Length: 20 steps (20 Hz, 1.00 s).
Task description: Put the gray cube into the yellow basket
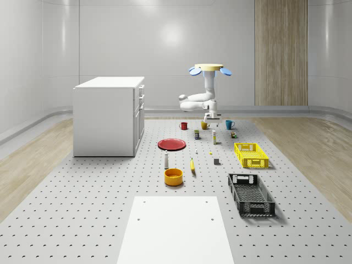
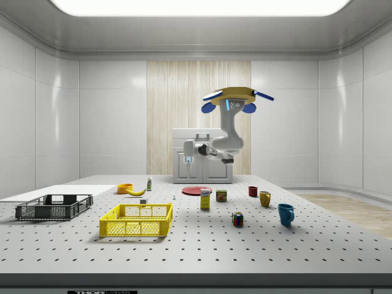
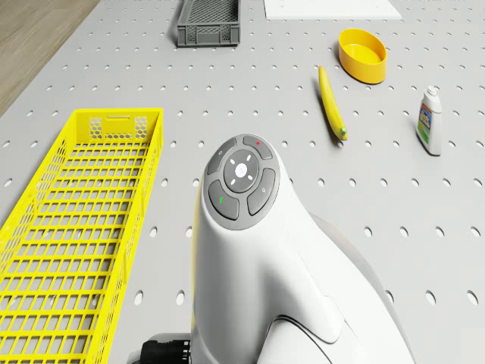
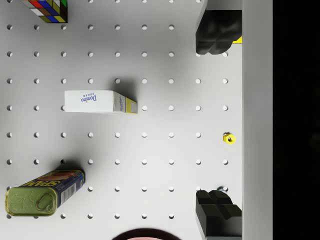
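The gray cube (image 1: 216,161) is a small dark block on the perforated table, just to the whole-scene view's left of the yellow basket (image 1: 251,155). In the side view the cube (image 2: 143,201) lies behind the basket (image 2: 136,219). The drone (image 1: 209,69) hovers over the table's far part, above the mugs. Its arm (image 3: 250,250) hangs down with the gripper (image 1: 212,121) above the table, well beyond the cube. In the wrist view the gripper (image 4: 218,120) is open, its dark fingers (image 4: 217,30) wide apart over bare table, with nothing held.
Under the gripper lie a sugar box (image 4: 97,102), a spam can (image 4: 42,192), a Rubik's cube (image 4: 46,10) and a tiny yellow piece (image 4: 228,138). Elsewhere: red plate (image 1: 171,144), banana (image 1: 192,165), orange bowl (image 1: 173,176), bottle (image 1: 166,160), black basket (image 1: 251,193), three mugs, white cabinet (image 1: 107,115).
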{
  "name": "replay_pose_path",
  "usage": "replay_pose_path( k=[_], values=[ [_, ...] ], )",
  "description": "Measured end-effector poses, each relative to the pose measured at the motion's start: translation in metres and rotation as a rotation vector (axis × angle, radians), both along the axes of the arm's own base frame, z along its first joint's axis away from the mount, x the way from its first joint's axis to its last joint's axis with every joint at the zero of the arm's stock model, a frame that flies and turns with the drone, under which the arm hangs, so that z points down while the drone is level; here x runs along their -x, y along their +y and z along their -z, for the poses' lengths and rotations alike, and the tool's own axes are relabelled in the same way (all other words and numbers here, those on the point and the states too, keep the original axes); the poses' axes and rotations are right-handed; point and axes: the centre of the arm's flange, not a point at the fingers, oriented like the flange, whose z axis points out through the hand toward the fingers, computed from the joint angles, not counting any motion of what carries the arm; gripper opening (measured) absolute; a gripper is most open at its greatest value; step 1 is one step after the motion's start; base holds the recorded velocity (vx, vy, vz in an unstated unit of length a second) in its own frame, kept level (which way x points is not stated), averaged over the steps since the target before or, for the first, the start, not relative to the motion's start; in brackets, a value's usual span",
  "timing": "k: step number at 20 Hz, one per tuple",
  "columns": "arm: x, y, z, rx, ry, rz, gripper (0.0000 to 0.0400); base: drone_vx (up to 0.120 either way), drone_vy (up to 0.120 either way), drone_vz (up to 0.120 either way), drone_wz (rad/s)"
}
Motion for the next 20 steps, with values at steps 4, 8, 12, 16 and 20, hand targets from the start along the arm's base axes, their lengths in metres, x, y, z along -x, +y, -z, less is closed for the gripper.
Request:
replay_pose_path(
  k=[4,8,12,16,20],
  values=[
    [0.0,0.0,0.0,0.0,0.0,0.0,0.04,0.12,0.0,-0.12,0.0],
    [0.0,0.0,0.0,0.0,0.0,0.0,0.04,0.12,0.0,-0.12,0.0],
    [0.0,0.0,0.0,0.0,0.0,0.0,0.04,0.12,0.0,-0.04,0.0],
    [0.0,0.0,0.0,0.0,0.0,0.0,0.04,0.12,0.0,-0.09,0.0],
    [0.0,0.0,0.0,0.0,0.0,0.0,0.04,0.12,0.0,-0.07,0.0]
  ],
)
